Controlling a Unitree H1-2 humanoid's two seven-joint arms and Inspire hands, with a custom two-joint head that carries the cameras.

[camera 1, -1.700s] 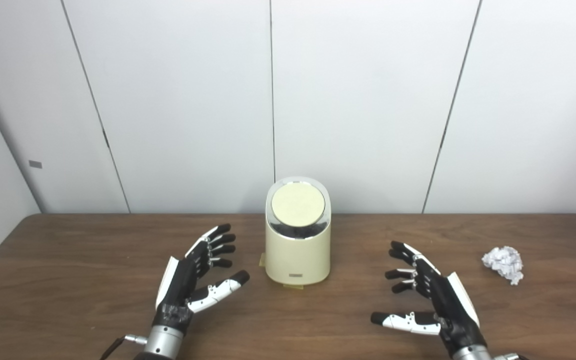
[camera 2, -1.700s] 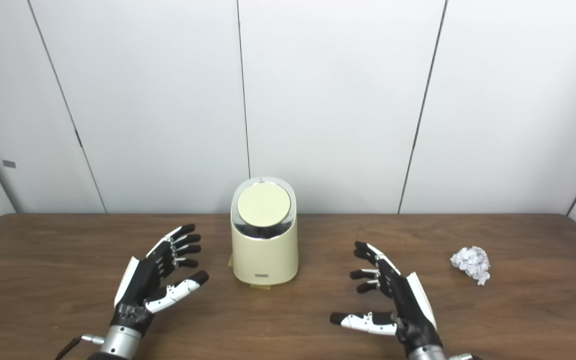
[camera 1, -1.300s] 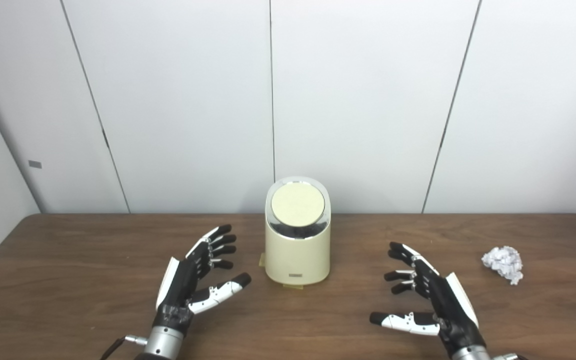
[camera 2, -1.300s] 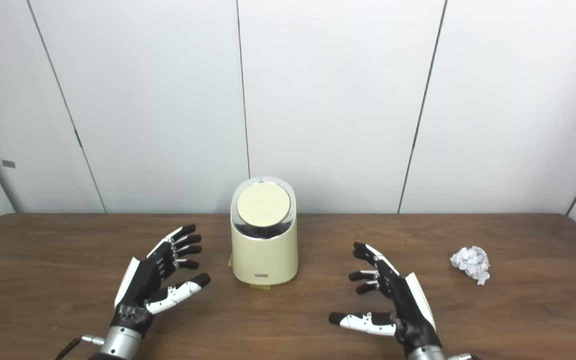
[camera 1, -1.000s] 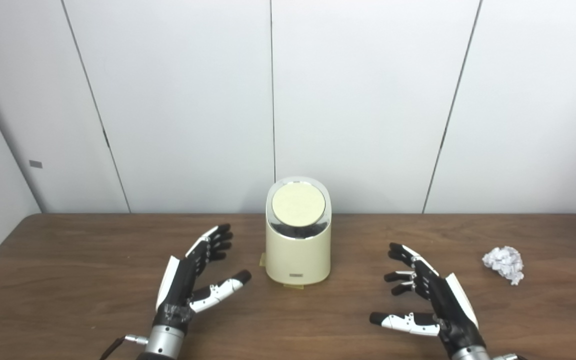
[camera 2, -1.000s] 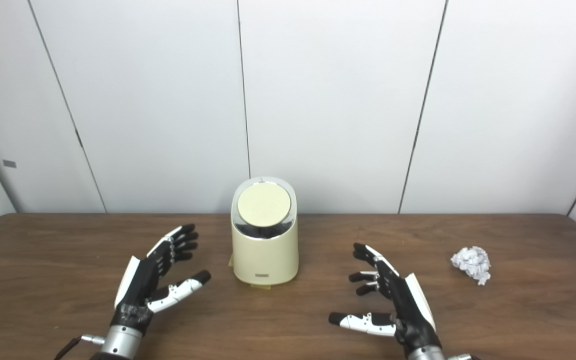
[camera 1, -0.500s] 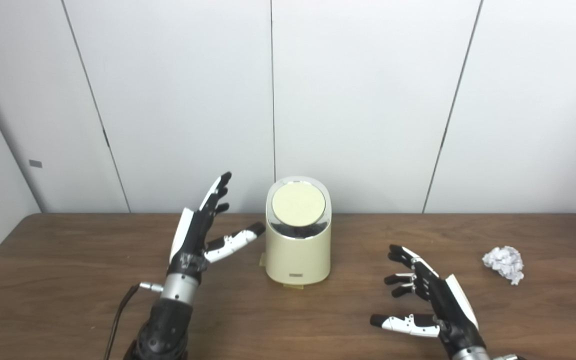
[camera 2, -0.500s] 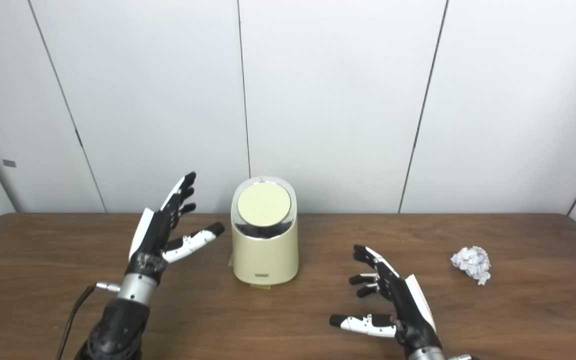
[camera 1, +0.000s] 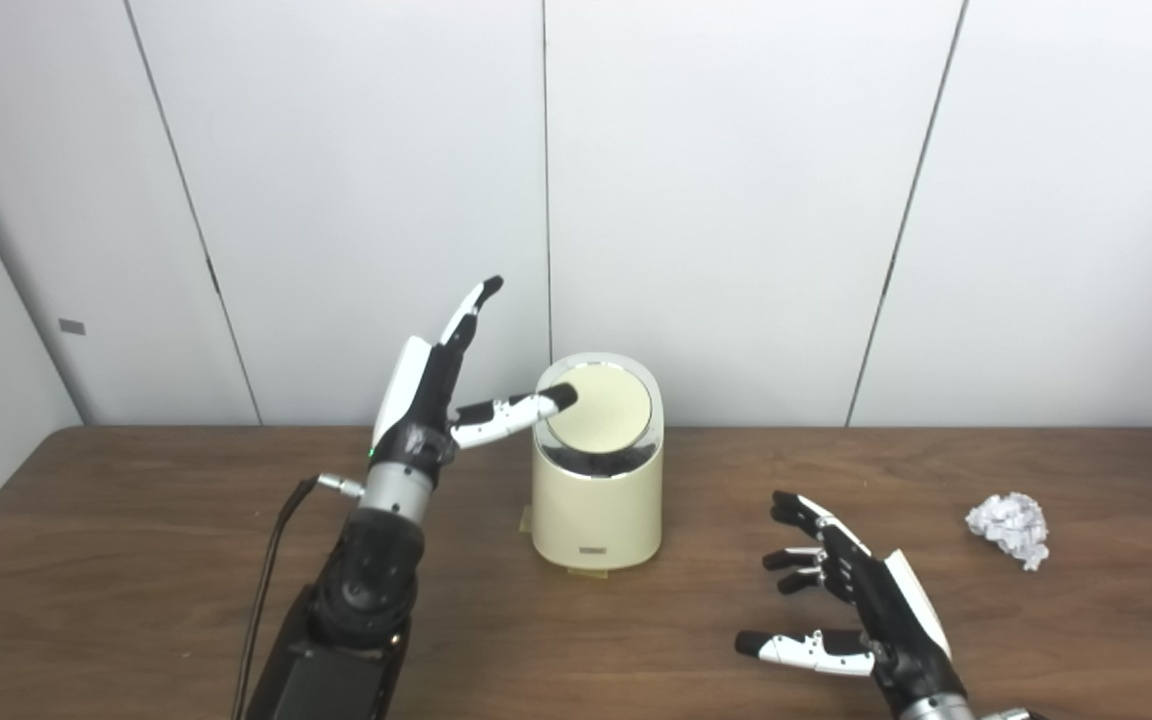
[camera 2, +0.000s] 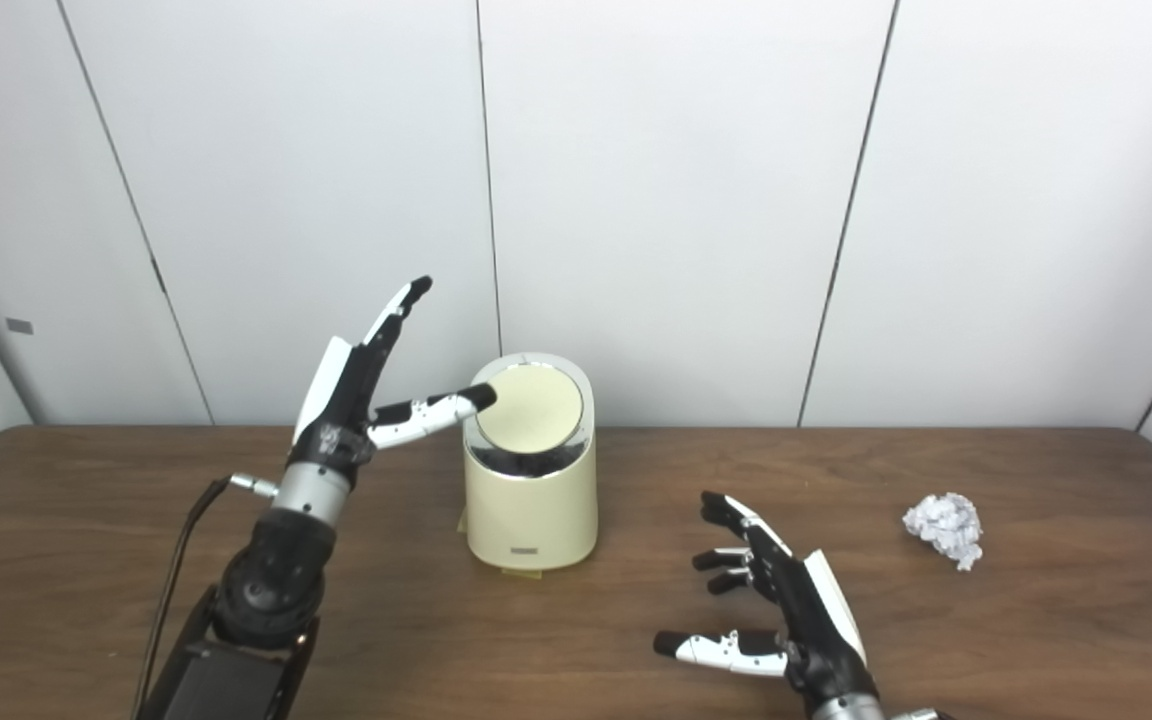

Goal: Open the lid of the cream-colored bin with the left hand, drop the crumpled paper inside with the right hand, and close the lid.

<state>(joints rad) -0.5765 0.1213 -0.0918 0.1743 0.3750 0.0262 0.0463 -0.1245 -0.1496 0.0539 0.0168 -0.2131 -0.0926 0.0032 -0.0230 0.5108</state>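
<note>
The cream-colored bin [camera 1: 596, 510] stands at the middle of the wooden table, its round lid [camera 1: 600, 407] tilted toward me and down. My left hand [camera 1: 436, 385] is raised just left of the bin's top, open, fingers pointing up, thumb tip reaching the lid's left rim. The crumpled paper [camera 1: 1008, 527] lies on the table at the far right. My right hand [camera 1: 861, 610] hovers low over the table's near right, open with spread fingers, well short of the paper and holding nothing.
The brown table [camera 1: 136, 560] runs wall to wall, backed by white wall panels [camera 1: 736, 200]. A black cable [camera 1: 271, 560] hangs from my left wrist. A small yellowish tab [camera 1: 526, 520] sticks out under the bin's base.
My left hand has risen from low over the table and swung right, up to the bin's lid, thumb now at its rim. The right hand has barely shifted. Bin and paper are unmoved.
</note>
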